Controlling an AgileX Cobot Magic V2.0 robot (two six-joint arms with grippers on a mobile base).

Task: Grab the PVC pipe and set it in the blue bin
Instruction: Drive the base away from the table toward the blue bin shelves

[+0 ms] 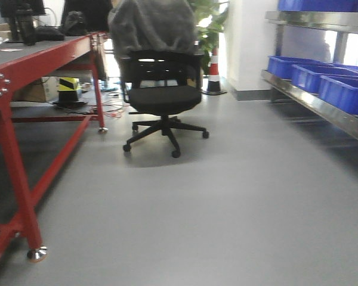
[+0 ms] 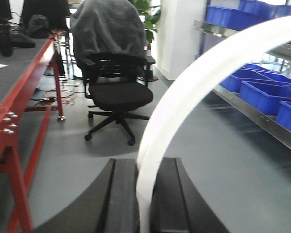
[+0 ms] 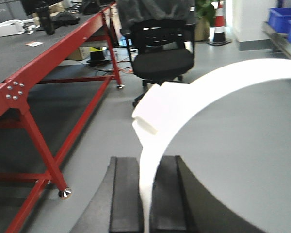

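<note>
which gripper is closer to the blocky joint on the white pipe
Right. The right gripper clamps the pipe just below the joint. The left gripper grips a plain stretch of the pipe, with no joint in its wrist view.

A black office chair (image 1: pixel 164 98) stands on grey floor (image 1: pixel 227 208); red-framed workbench (image 1: pixel 30 50) to its left, steel shelving (image 1: pixel 322 107) to its right, traffic cone (image 1: pixel 213 74) behind.

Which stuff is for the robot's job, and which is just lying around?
For the job: white PVC pipe in the left gripper; white pipe with fitting in the right gripper; blue bins.
Just lying about: office chair, red table, traffic cone, plant.
</note>
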